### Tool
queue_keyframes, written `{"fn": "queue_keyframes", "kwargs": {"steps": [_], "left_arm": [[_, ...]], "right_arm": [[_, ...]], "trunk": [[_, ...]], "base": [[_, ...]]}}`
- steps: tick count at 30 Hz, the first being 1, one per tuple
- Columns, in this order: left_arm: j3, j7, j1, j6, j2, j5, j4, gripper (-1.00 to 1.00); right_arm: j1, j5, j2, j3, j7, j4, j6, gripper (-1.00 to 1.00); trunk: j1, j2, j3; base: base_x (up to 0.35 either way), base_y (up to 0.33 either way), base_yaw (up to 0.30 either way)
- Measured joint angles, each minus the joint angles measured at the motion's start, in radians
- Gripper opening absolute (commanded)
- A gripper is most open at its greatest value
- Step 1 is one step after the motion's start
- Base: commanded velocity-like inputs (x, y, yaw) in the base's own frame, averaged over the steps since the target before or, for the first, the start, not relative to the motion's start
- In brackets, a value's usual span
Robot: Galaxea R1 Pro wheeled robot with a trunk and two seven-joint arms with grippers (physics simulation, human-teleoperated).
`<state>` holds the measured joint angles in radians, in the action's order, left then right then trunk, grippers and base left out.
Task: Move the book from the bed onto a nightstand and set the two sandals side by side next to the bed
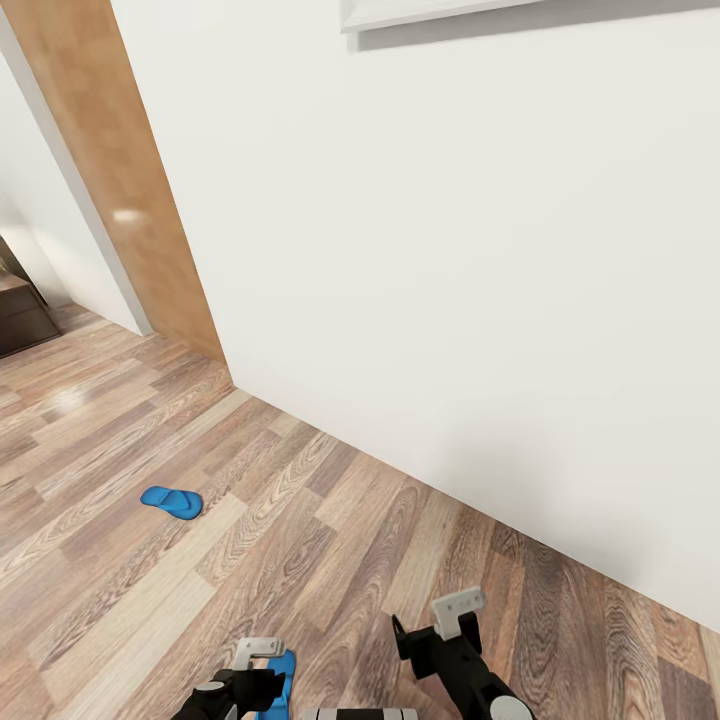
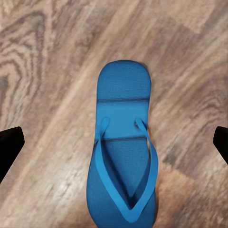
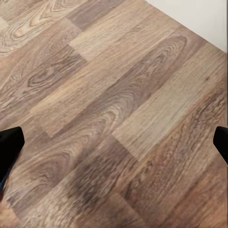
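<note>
Two bright blue sandals lie on the wood-plank floor. One sandal (image 1: 172, 501) rests alone to the left, well ahead of me. The other sandal (image 1: 283, 682) (image 2: 122, 152) lies flat on the floor, strap up, directly under my left gripper (image 1: 260, 690) (image 2: 114, 147). That gripper is open, its dark fingertips (image 2: 9, 147) spread wide on both sides and not touching it. My right gripper (image 1: 440, 640) (image 3: 114, 147) hovers open over bare floor. The book, the bed and the nightstand are out of view.
A white wall (image 1: 450, 280) runs diagonally close on the right, meeting the floor just beyond my right arm. A tall wooden panel (image 1: 130, 190) stands at the wall's corner. Dark brown furniture (image 1: 18, 312) shows at the far left edge. Open floor stretches to the left.
</note>
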<state>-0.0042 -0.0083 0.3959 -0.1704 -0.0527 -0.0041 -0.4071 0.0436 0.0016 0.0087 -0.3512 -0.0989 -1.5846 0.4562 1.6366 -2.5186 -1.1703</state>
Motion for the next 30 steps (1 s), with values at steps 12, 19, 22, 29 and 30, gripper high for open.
{"fn": "queue_keyframes", "kwargs": {"steps": [12,19,22,29,30], "left_arm": [[0.000,0.000,0.000,0.001,0.000,0.000,0.001,1.00],[0.000,0.000,0.000,0.001,0.001,0.000,0.001,1.00],[0.000,0.000,0.000,0.001,0.001,0.000,0.001,1.00],[0.000,0.000,0.000,0.001,-0.001,0.000,0.000,1.00],[0.000,0.000,0.000,0.001,-0.001,0.000,0.000,1.00]], "right_arm": [[-0.002,-0.001,-0.016,0.037,0.009,0.000,0.000,1.00],[-0.002,-0.001,-0.029,0.046,0.033,0.000,-0.001,1.00],[-0.003,-0.001,-0.032,0.051,0.052,0.000,-0.001,1.00],[-0.003,0.000,-0.035,0.115,0.140,0.000,-0.002,1.00],[-0.003,-0.001,-0.035,0.115,0.141,0.000,-0.002,1.00]], "trunk": [[0.000,0.000,0.000],[0.000,0.000,0.000],[0.000,0.000,0.000],[0.002,-0.001,-0.015],[0.002,-0.001,-0.019]], "base": [[0.000,0.000,0.000],[0.000,0.000,0.000],[0.000,0.000,0.000],[0.000,0.000,0.000],[0.000,0.000,0.000]]}}
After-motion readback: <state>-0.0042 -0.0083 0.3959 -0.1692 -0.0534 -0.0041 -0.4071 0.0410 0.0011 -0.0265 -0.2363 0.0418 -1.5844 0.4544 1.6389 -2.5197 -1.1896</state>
